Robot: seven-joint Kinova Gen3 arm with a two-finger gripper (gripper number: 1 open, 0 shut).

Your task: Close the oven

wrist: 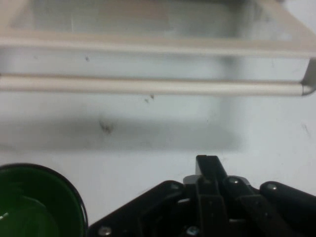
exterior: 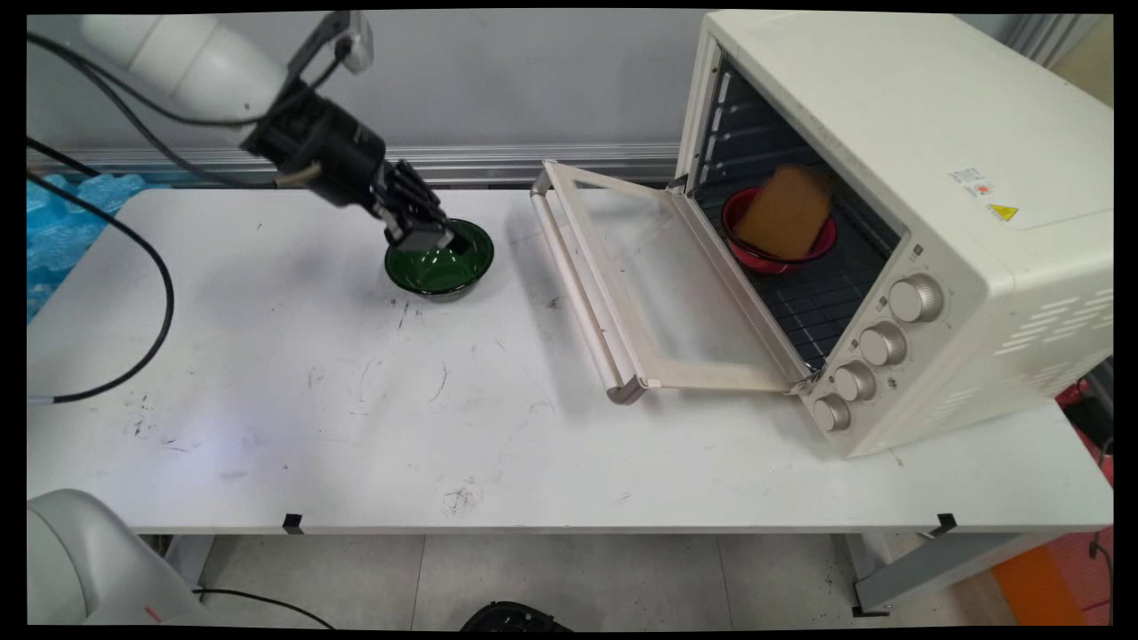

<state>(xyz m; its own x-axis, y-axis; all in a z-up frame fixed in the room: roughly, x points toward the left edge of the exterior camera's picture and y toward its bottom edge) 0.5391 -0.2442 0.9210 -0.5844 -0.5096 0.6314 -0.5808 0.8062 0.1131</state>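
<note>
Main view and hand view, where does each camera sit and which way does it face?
Main view: fixed above the table's near side, looking down across it to the wall; arm and gripper over the green bowl.
Hand view: on the hand, looking along the gripper toward the oven door.
Shared: bowl, door, tabletop.

A robotics lab: marked white table [exterior: 533, 427], bare wall, trailing cables [exterior: 151, 267].

Main view high over table [exterior: 356, 427], hand view close, both showing oven door [exterior: 658, 293].
</note>
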